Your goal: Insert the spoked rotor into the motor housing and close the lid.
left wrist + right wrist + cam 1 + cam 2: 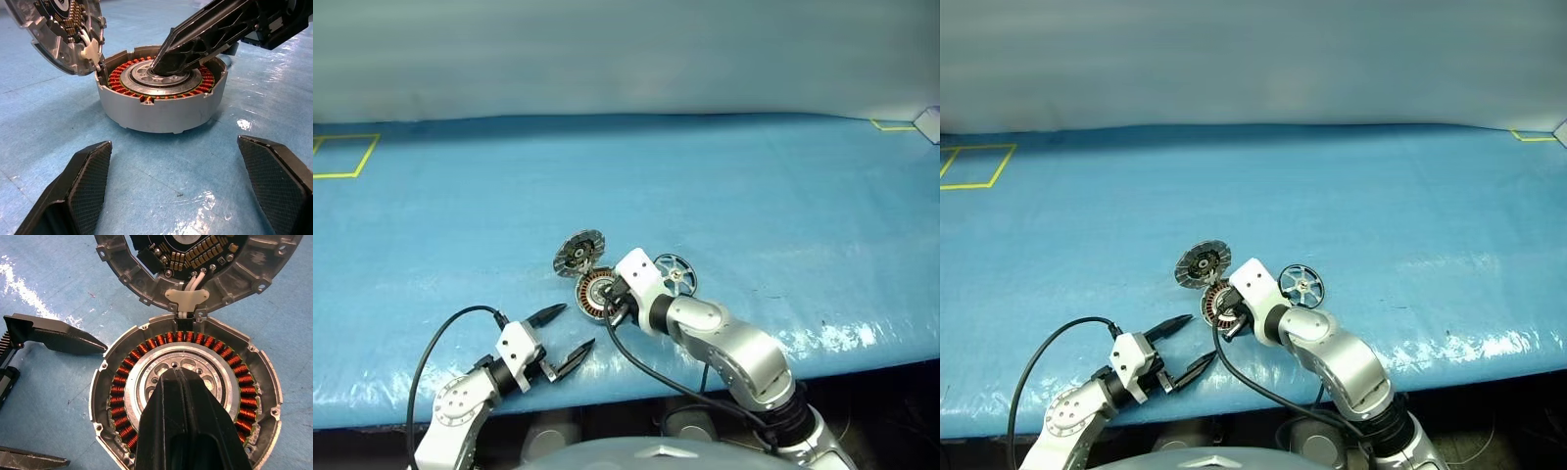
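1. Motor housing [186,396], the landmark for everything below: it sits open-side up on the blue table cover [754,196], a shallow metal cup with copper windings ringing a silver hub. It looks rigid and fairly heavy for its size; the windings are the fragile part, so any hold belongs on the plain outer wall.
2. Lid [195,264]: it stands tilted open at the housing's far edge, joined there by a small white hinge piece and thin white wires. Its inner face carries small components, so it is best pushed shut from the plain outer face, gently, sparing the wires.
3. Right gripper [168,66]: its fingers are pressed together and hold nothing; the tips rest on or just above the housing's hub.
4. Left gripper [570,333]: its jaws stand wide apart and empty, near the housing on the robot's side, aimed at its wall.
5. Spoked rotor [675,273]: it lies on the cover just beside the housing, to its right, behind the right wrist. It looks stiff, light, smooth and probably slippery; the dark rim seems the safest hold, not the thin spokes.
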